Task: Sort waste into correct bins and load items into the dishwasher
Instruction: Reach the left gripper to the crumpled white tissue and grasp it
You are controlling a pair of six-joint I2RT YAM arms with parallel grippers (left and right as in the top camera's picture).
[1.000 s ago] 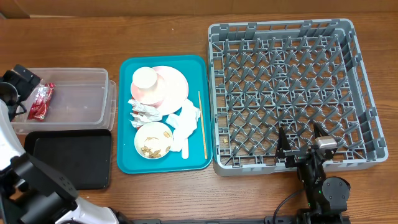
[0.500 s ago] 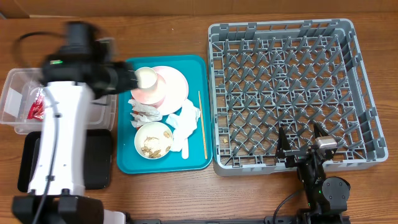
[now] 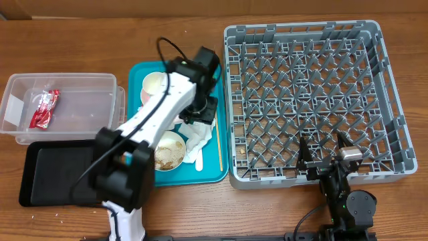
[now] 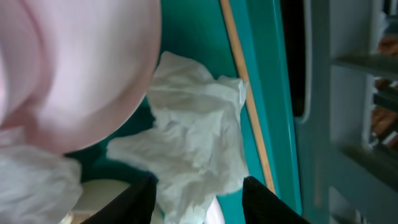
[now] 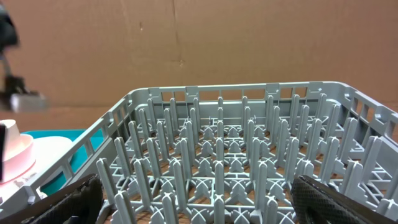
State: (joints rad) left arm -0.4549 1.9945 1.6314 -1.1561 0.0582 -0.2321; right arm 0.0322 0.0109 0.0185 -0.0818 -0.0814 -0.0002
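Left hand (image 4: pixel 198 196) half-open, fingers straddling white napkin (image 4: pixel 186 143) on teal tray (image 4: pixel 193 25), lower frame. Right hand (image 5: pixel 199 199) wide open, empty, facing grey rack (image 5: pixel 236 124).

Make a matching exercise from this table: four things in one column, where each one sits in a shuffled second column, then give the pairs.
Things
1. red wrapper
2. wooden chopstick
3. black tray
4. right gripper

Places
A. along the rack-side edge of the teal tray
B. on the table, just nearer the robot than the clear tub
C. above the near wall of the grey rack, jaws open
D. inside the clear tub

Pairs: 1-D, 2-A, 3-B, 4-C
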